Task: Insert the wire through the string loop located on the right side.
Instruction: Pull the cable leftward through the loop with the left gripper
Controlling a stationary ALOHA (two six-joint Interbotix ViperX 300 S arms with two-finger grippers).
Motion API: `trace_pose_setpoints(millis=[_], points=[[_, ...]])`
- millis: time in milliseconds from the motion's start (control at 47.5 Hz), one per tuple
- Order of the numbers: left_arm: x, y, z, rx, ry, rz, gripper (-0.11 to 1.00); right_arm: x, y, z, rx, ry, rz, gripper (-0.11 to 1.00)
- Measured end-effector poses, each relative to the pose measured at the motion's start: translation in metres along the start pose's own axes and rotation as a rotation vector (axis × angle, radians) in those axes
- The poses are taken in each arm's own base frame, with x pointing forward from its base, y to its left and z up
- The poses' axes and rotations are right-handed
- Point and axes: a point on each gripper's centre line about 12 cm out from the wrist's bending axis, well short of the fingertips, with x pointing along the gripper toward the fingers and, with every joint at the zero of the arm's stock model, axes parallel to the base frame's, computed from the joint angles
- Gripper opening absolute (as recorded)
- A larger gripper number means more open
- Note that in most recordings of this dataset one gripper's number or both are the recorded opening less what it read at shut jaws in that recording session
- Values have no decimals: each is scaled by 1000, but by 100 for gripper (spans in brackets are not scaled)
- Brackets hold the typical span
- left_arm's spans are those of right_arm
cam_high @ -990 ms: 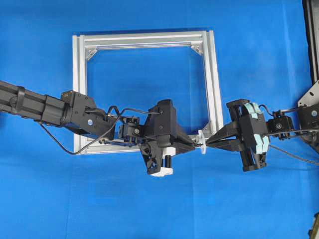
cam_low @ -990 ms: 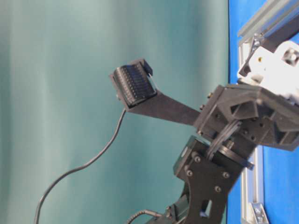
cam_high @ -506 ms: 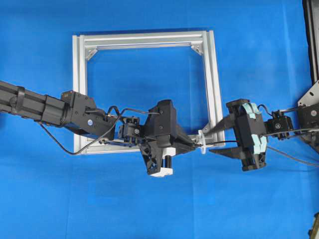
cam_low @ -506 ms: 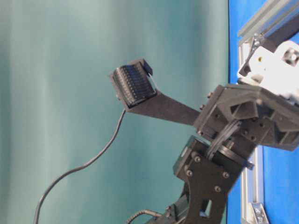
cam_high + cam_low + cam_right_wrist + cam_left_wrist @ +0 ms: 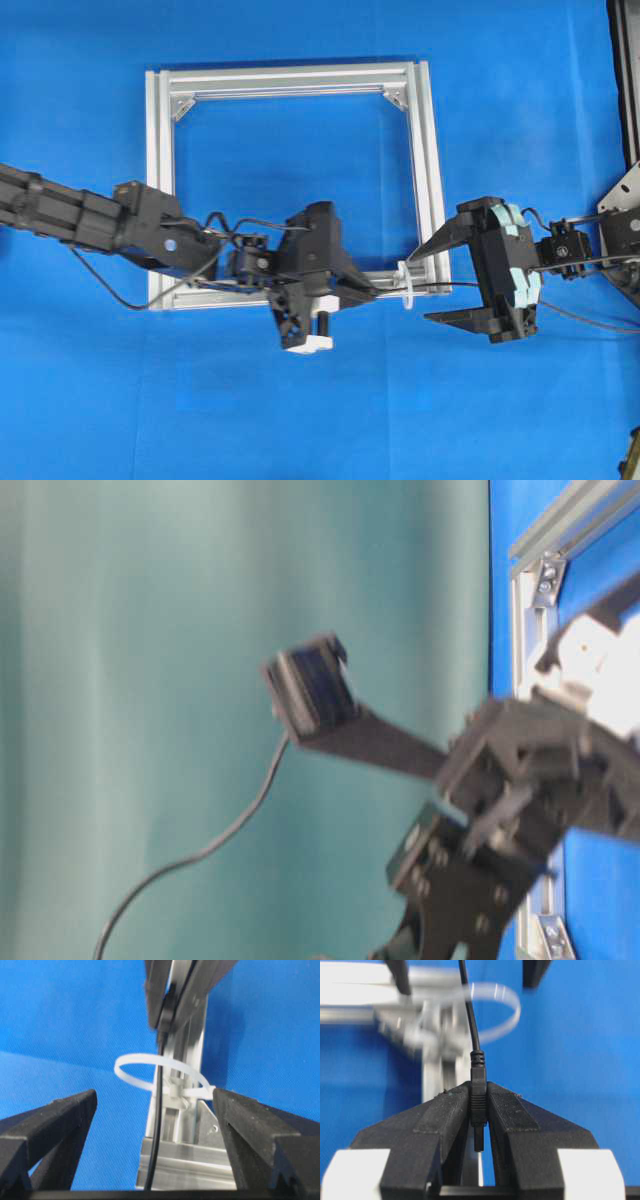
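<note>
My left gripper [image 5: 375,292] is shut on the plug end of the black wire [image 5: 478,1105], just left of the white string loop [image 5: 405,283]. From the plug the wire [image 5: 445,287] runs right, through the loop, and on between the spread fingers of my right gripper [image 5: 421,288]. That gripper is open and touches nothing. In the right wrist view the wire [image 5: 157,1135] rises through the loop [image 5: 145,1062], midway between the fingers [image 5: 50,1125]. In the left wrist view the loop [image 5: 505,1015] is blurred beyond the plug. The table-level view is blurred.
The square silver aluminium frame [image 5: 290,80] lies on the blue cloth, with the loop at its lower right corner. Its corner bracket [image 5: 210,1125] sits close to my right finger. Black equipment [image 5: 625,80] stands at the right edge.
My right gripper has opened and let go of the wire beside the loop. My left gripper has drawn a little to the left, with the plug still in it.
</note>
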Motion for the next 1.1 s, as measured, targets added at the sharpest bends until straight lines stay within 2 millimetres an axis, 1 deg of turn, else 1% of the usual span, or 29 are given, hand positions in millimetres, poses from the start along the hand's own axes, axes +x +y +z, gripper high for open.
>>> trace_pose_setpoints(millis=[105,274,527,653,779,822,1095], points=[[-19,0,-2,1,8,1,8,0,0,-1,0,5,0,89],[-63,-2,-6,6,-14,-10,8,0,0,0,-1,5,0,89],[-122,-1,-30,2,-19,-24,8,0,0,-1,-5,6,0,89],[-149,-10,-47,18,3,-59,8,0,0,-1,-3,5,0,89],[-168,-22,-64,46,33,-105,8,0,0,0,-4,5,0,89],[-172,-23,-66,50,35,-113,8,0,0,0,-4,5,0,89],[-183,-21,-80,83,84,-113,8,-2,1,3,-1,3,2,89]])
